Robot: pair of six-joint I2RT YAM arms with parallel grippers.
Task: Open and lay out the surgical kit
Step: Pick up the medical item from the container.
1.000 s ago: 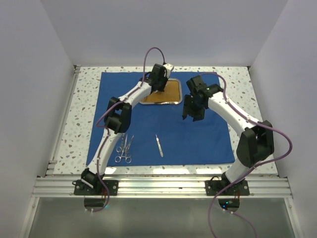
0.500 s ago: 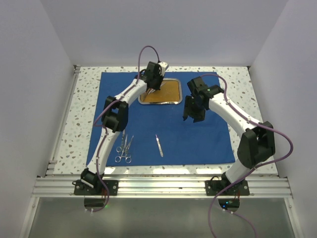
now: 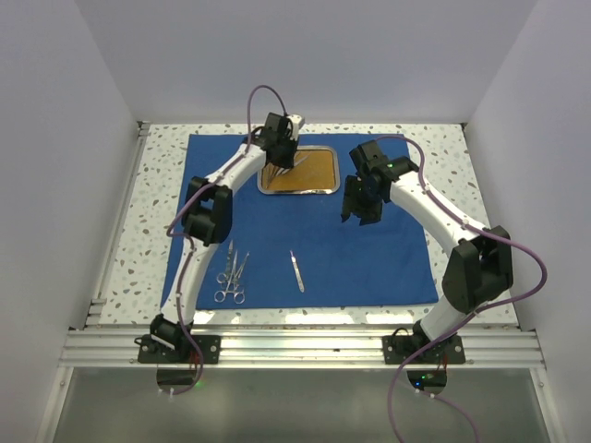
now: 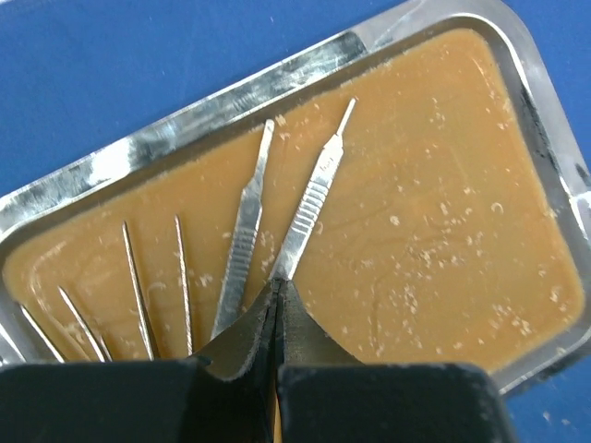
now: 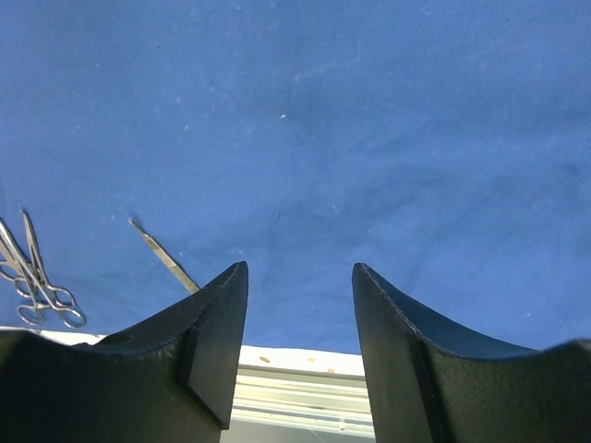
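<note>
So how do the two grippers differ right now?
The left gripper is pinched shut on a scalpel handle in the steel tray; the right gripper is open and holds nothing. The left hangs over the tray, the right over bare blue cloth. Both have two black fingers.

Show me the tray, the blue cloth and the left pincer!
tray (image 4: pixel 231 97), left wrist view, its steel rim.
blue cloth (image 3: pixel 369 258), top view, a bare patch.
left pincer (image 4: pixel 277 288), left wrist view, between fingertips shut on the silver handle (image 4: pixel 309 208).
</note>
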